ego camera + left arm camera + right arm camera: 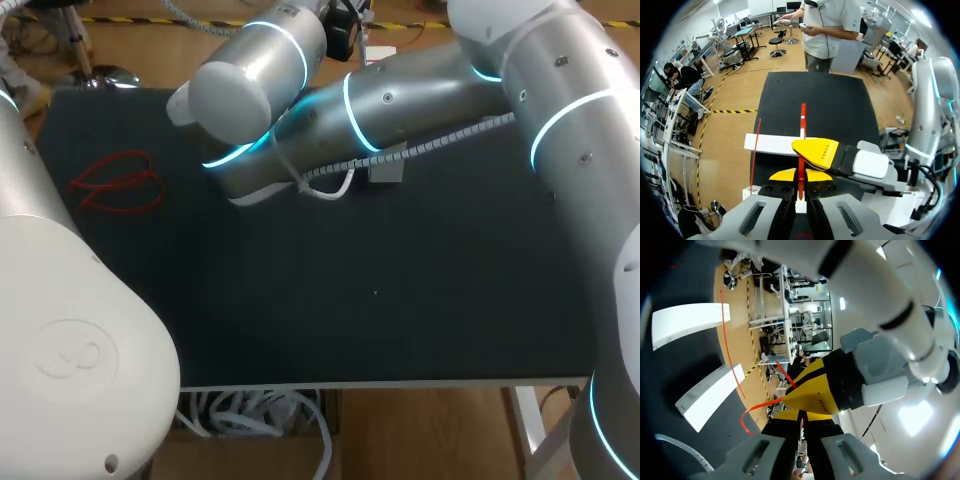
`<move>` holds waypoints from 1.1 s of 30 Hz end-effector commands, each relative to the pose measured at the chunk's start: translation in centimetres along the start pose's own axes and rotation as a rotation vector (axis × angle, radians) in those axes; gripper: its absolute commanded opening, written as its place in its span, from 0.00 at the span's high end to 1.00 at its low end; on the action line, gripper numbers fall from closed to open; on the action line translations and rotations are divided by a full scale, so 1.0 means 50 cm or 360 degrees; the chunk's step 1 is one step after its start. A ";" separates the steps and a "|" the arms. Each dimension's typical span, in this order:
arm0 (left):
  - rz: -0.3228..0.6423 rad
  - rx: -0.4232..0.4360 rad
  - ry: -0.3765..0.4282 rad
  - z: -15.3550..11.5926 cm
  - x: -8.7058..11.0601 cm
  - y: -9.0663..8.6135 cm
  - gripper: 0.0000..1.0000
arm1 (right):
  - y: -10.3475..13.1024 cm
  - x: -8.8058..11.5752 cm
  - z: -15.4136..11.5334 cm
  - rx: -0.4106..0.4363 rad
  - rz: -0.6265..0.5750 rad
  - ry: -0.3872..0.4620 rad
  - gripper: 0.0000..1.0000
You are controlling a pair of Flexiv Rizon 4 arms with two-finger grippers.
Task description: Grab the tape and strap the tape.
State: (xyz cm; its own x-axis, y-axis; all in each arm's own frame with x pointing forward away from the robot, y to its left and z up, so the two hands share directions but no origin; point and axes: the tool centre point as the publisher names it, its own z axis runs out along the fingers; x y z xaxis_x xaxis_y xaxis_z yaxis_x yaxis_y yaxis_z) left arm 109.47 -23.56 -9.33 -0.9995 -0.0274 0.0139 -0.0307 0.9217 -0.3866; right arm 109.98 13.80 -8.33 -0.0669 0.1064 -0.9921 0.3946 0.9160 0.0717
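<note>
The tape is a thin red strap. In the left wrist view my left gripper (800,176) is shut on the red tape (803,117), which runs straight ahead from its tips over the black table (840,110). A yellow finger (816,152) of my right gripper lies across it just ahead. In the right wrist view my right gripper (801,416) is shut on the red tape (756,407), which curls away from its tips, and my left gripper's yellow finger (815,385) is pressed close above. In the head view both grippers are out of sight; a red tape loop (120,185) lies at the table's left.
A white flat bar (769,144) lies crosswise just ahead of the grippers. The right wrist view shows two white bars (690,322) (710,395) beside a thin red strand (730,350). A cable sleeve (400,155) hangs under my right arm.
</note>
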 end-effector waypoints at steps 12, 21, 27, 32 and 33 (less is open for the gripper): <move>-0.0001 -0.0008 0.0000 -0.002 0.001 -0.003 1.00 | -0.013 -0.008 0.004 -0.0014 -0.0008 0.0017 0.86; -0.0001 -0.0008 0.0000 -0.002 0.001 -0.003 1.00 | -0.025 -0.012 0.003 -0.0042 -0.0007 0.0032 0.72; -0.0001 -0.0008 0.0000 -0.002 0.001 -0.003 1.00 | -0.041 -0.025 -0.015 -0.0108 0.0013 0.0065 0.75; -0.0001 -0.0008 0.0000 -0.002 0.001 -0.003 1.00 | -0.066 -0.038 -0.042 -0.0198 0.0027 0.0122 0.76; -0.0001 -0.0008 0.0000 -0.002 0.001 -0.003 1.00 | -0.071 -0.040 -0.047 -0.0219 0.0029 0.0131 0.76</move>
State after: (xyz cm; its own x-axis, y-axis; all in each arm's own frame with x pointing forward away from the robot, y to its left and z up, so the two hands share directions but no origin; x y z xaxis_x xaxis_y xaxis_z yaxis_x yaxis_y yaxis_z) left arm 109.47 -23.65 -9.32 -0.9996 -0.0266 0.0137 -0.0298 0.9215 -0.3872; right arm 108.19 12.65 -7.43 -0.0851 0.1344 -0.9873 0.3437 0.9340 0.0975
